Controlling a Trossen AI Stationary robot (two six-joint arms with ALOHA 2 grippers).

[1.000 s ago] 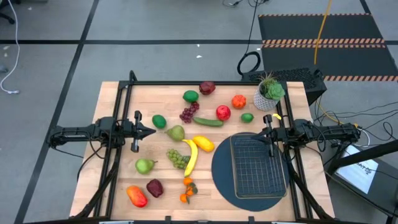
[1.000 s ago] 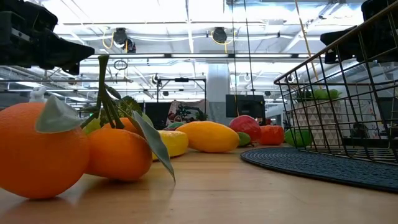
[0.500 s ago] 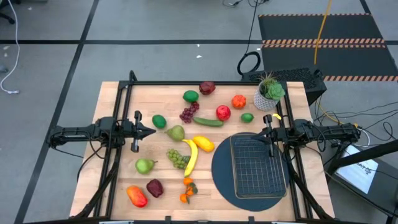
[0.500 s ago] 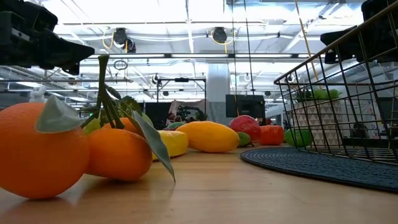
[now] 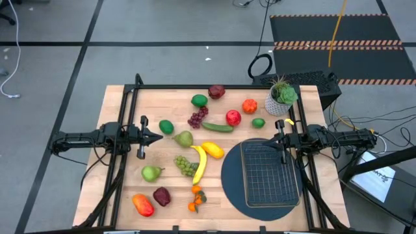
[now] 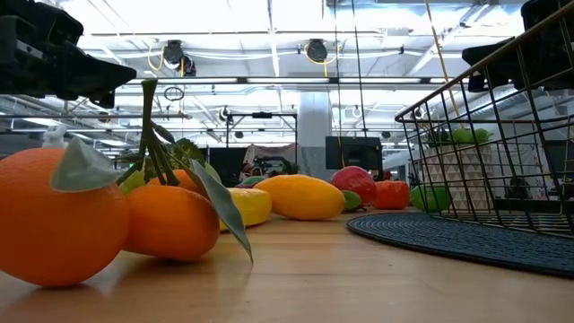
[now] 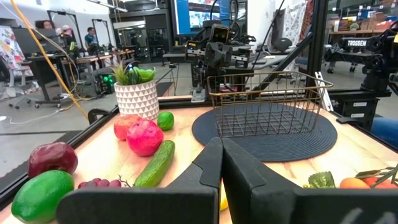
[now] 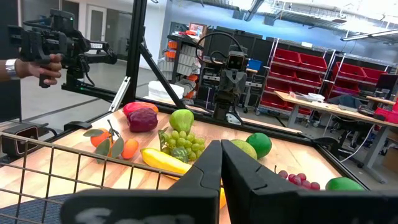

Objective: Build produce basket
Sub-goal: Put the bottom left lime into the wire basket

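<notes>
Stillness is what you have here: over the last second nothing on the table has moved, neither arm nor any fruit, so the job has not really begun and every piece has yet to go in.

Working from the left of the overhead view, your left gripper (image 5: 155,136) sits at nine o'clock on the table, fingers clenched together on nothing, pointing inward at the produce. Just beyond its tip lie a green lime (image 5: 166,127) and a pear (image 5: 184,139). Below them, toward seven o'clock, you have a green pear (image 5: 151,173), a dark red fruit (image 5: 161,195) and a red-orange one (image 5: 142,205).

At the centre lie the green grapes (image 5: 185,165), the banana (image 5: 199,163) and the oranges (image 5: 195,199); toward twelve o'clock, the purple grapes (image 5: 197,119), the cucumber (image 5: 217,127) and a red apple (image 5: 233,117).

At four o'clock the basket (image 5: 269,172) stands empty on a dark round mat (image 5: 229,175). Your right gripper (image 5: 279,139) hangs at three o'clock, over the basket's far rim, also pinched shut and holding nothing. A potted plant (image 5: 282,96) stands at two o'clock.

You will likely need to open a gripper before any pick.
</notes>
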